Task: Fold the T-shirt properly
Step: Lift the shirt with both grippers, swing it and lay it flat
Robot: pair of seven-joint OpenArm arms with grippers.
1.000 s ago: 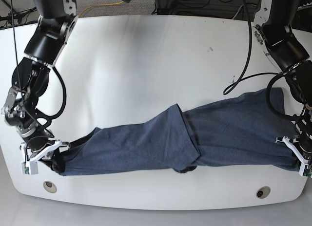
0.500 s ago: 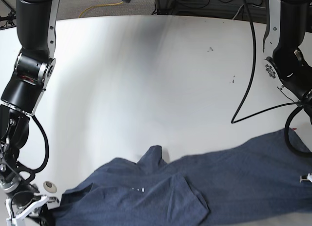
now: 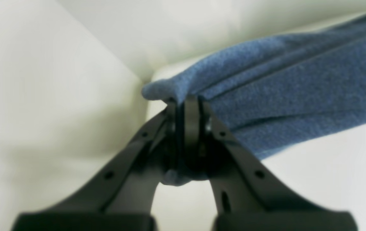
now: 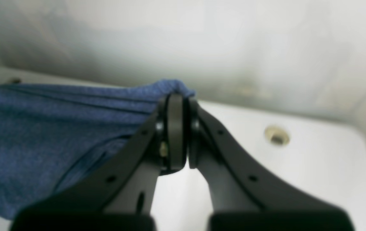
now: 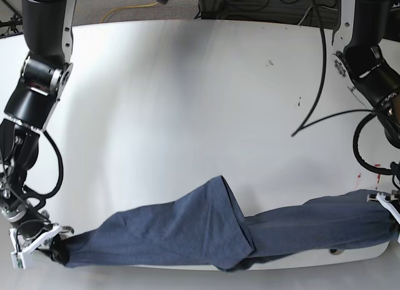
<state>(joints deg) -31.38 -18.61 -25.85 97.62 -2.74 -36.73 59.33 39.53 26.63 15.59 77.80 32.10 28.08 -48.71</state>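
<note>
Dark blue fabric, the T-shirt [image 5: 181,234], spans the lower part of the base view from the lower left to the right edge, held up between the two grippers. The right gripper [image 5: 55,247], at the lower left of that view, is clenched on one end of the cloth; the left gripper [image 5: 395,222], at the lower right edge, grips the other end. Near the middle of the lower half, the shirt rises to a peak, and a fold runs from there down to a rounded lobe at the bottom. In the left wrist view, the cloth bunches at the fingertips in the centre of the frame and stretches away to the upper right in long creases, with a small tuft poking out to the left above the fingers and another bit of fabric below them. In the right wrist view, it runs from the centre to the left edge, its upper border nearly level and its lower portion drooping to the lower left. Behind and under the cloth lies the white table [image 5: 156,102], which fills the middle of the base view; a round hole [image 4: 277,135] shows in it right of centre in the right wrist view.
</note>
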